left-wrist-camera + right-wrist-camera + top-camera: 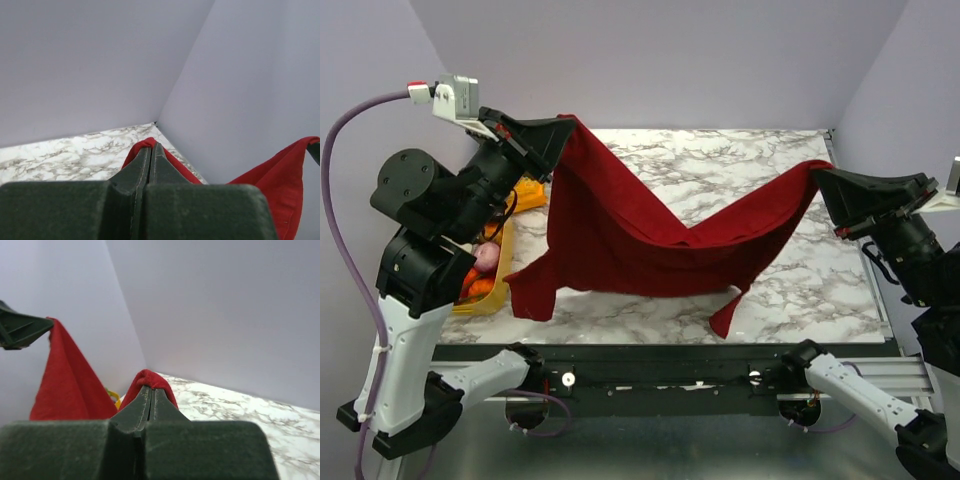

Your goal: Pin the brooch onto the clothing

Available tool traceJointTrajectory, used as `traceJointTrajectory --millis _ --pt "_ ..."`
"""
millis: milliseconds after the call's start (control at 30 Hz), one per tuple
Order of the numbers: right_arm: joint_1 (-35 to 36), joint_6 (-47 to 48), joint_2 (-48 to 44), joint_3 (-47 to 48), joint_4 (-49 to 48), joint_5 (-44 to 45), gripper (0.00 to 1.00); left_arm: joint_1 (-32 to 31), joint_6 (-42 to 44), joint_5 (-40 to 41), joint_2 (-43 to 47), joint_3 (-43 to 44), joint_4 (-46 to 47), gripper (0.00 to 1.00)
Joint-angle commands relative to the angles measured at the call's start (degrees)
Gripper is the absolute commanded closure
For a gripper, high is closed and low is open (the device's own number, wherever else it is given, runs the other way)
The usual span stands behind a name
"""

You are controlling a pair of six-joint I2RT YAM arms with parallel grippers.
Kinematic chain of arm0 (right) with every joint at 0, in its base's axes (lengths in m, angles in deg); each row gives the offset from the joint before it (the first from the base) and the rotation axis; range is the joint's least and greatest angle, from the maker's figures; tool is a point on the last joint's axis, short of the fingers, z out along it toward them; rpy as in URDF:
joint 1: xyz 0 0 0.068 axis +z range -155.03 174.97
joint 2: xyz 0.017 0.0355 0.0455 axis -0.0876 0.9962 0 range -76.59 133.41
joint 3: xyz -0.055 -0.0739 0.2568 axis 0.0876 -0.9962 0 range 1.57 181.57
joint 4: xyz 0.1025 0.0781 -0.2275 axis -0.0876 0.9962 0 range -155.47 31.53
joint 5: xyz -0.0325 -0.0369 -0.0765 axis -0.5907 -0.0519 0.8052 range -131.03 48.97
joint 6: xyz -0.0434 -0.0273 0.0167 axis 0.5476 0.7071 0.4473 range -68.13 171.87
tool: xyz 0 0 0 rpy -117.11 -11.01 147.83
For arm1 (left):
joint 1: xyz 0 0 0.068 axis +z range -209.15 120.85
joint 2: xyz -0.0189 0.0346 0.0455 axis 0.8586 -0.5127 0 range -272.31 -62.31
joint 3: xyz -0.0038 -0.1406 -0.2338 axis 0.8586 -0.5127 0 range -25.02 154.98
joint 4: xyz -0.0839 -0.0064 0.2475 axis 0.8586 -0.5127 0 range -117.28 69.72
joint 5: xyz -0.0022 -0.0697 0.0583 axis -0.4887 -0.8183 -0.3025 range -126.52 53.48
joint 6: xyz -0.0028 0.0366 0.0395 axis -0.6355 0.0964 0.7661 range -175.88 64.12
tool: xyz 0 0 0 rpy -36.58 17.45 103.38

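The dark red T-shirt (620,230) hangs stretched between both grippers above the marble table, its middle sagging and its lower edges hanging free above the tabletop. My left gripper (565,128) is shut on one corner of it at the upper left; the pinched cloth shows at its tips in the left wrist view (145,144). My right gripper (823,175) is shut on the other end at the right; red cloth wraps its tips in the right wrist view (150,379). The brooch is not in view.
A yellow tray (485,290) with orange and pink items stands at the table's left edge, under the left arm. The marble tabletop (720,160) runs to the back wall; its right edge (865,260) lies under the right arm.
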Motion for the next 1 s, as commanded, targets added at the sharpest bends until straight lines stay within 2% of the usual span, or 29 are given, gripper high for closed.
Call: traceJointTrajectory --millis 0,167,267,300,367,433,467,600,633,700,733,833,967 --pt "-0.31 1.35 5.43 1.52 -1.05 9.72 1.00 -0.26 2.04 3.67 -4.31 4.86 -4.33 1.00" --pt "-0.40 2.74 15.19 6.78 1.50 13.68 1.00 0.09 3.18 8.59 -14.14 11.19 -8.21 1.00" --pt "-1.97 4.41 22.57 10.90 1.77 13.34 1.00 3.94 3.01 8.08 -18.81 12.69 -7.61 1.00" --pt "-3.29 4.51 24.42 12.05 1.42 12.11 1.00 7.70 1.36 5.20 -20.13 13.04 -6.56 1.00" --pt "-7.84 4.25 30.75 14.78 0.89 5.97 1.00 10.45 -0.06 1.77 -24.26 14.88 -4.98 1.00" --pt "-10.84 4.25 35.05 18.03 -2.44 1.93 0.99 12.65 -0.94 1.92 -27.42 18.91 -3.57 1.00" --pt "-13.90 3.55 40.29 20.22 -2.63 -1.40 0.99 13.44 -1.03 1.84 -30.83 20.85 -3.13 1.00" --pt "-20.25 0.30 53.31 36.46 -1.84 -11.43 1.00 17.75 -2.70 -2.11 -42.09 36.39 -3.38 1.00" --pt "-21.13 -0.23 55.96 44.50 -1.32 -13.98 0.99 18.80 -3.83 -3.69 -44.29 43.12 -3.47 1.00" --pt "-22.28 -0.06 61.32 51.76 -0.53 -18.30 1.00 21.53 -4.90 -5.10 -49.22 48.09 -2.78 1.00" --pt "-22.28 0.46 62.48 57.71 -0.61 -19.09 1.00 22.32 -5.51 -4.85 -49.67 49.16 -1.99 1.00" --pt "-22.72 1.43 63.38 61.28 -2.80 -21.38 1.00 24.70 -6.40 -4.67 -46.78 43.49 4.42 1.00" --pt "-22.81 2.31 58.55 53.32 -9.21 -21.66 1.00 24.96 -3.58 -4.14 -40.64 37.33 7.69 1.00"
